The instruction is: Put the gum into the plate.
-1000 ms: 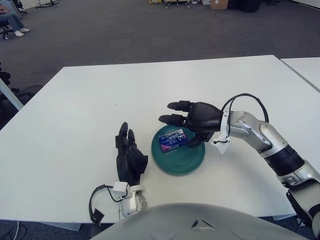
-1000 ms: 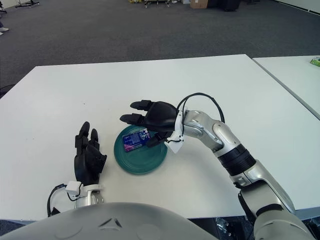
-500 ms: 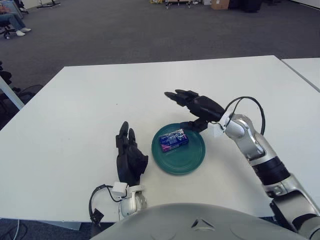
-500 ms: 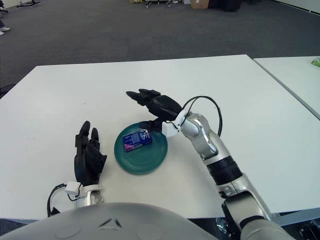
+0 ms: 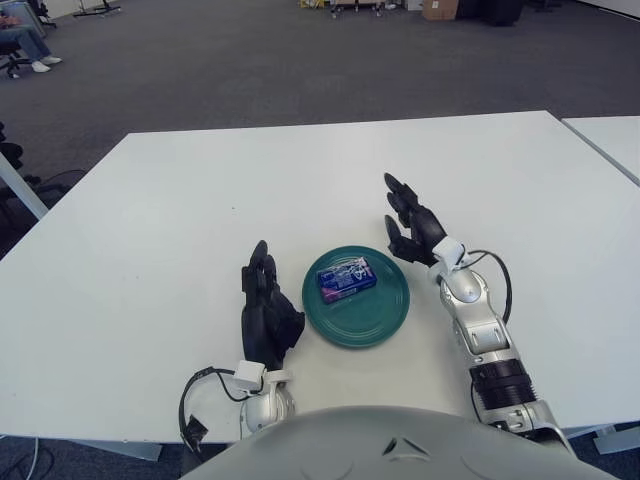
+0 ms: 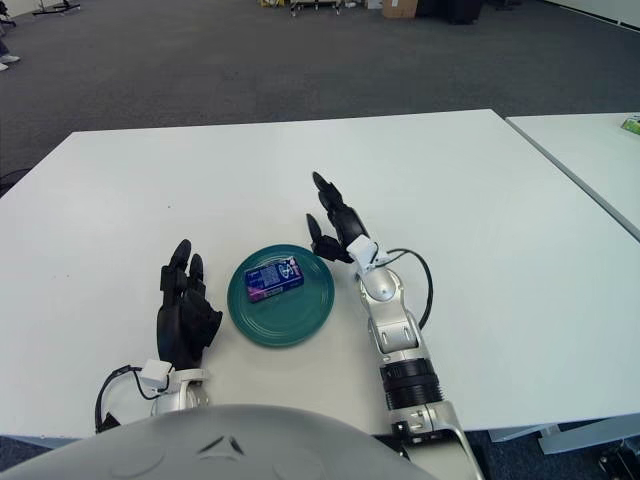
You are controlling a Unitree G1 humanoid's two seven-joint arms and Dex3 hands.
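A blue and purple gum pack (image 5: 347,279) lies flat inside the round teal plate (image 5: 380,318) near the table's front middle. My right hand (image 5: 410,222) stands just past the plate's right rim, fingers spread and pointing away, holding nothing. My left hand (image 5: 266,314) shows left of the plate, black fingers extended upward and empty. Neither hand touches the gum.
The white table (image 5: 200,200) stretches wide around the plate. A second white table (image 6: 600,160) stands at the right, separated by a narrow gap. Grey carpet lies beyond the far edge.
My right hand has pulled off from above the plate and swung to its right side, the forearm now upright near the front edge. The left hand shifted slightly. The gum stayed put.
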